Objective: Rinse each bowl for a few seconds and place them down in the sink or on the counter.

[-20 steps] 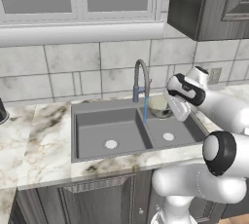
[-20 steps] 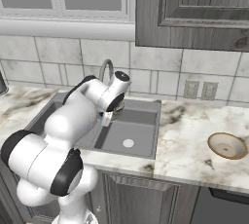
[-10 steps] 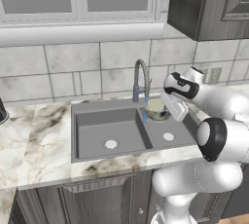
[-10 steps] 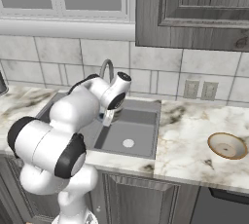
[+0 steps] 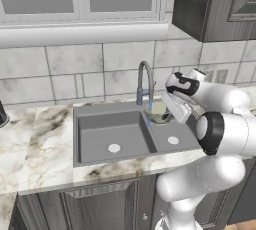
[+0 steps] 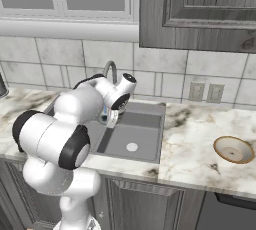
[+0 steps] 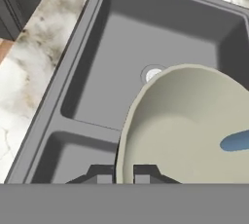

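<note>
A cream bowl [image 5: 157, 112] hangs tilted under the faucet [image 5: 144, 78], over the right basin of the grey sink [image 5: 110, 130]. My gripper [image 5: 168, 110] is shut on its rim from the right. A thin blue stream of water [image 5: 150, 107] runs from the spout into the bowl. In the hand view the bowl [image 7: 185, 125] takes up the lower right, its rim pinched at my gripper [image 7: 124, 175], with a blue patch of water [image 7: 236, 141] inside. A second bowl [image 6: 233, 149] sits upright on the counter [image 6: 190, 144], far right of the sink [image 6: 142, 126] and my gripper [image 6: 112, 119].
Marble counter [image 5: 35, 139] runs left of the sink, with a dark object [image 5: 2, 116] at its far left edge. Tiled backsplash and a window ledge rise behind the faucet [image 6: 109, 69]. A dark wall cabinet [image 6: 200, 9] hangs upper right. Wall outlets [image 6: 206, 93] sit above the right counter.
The bowl has moved left, from beside the stream to under it. My arm's elbow has swung up and toward the sink. The second bowl has not moved.
</note>
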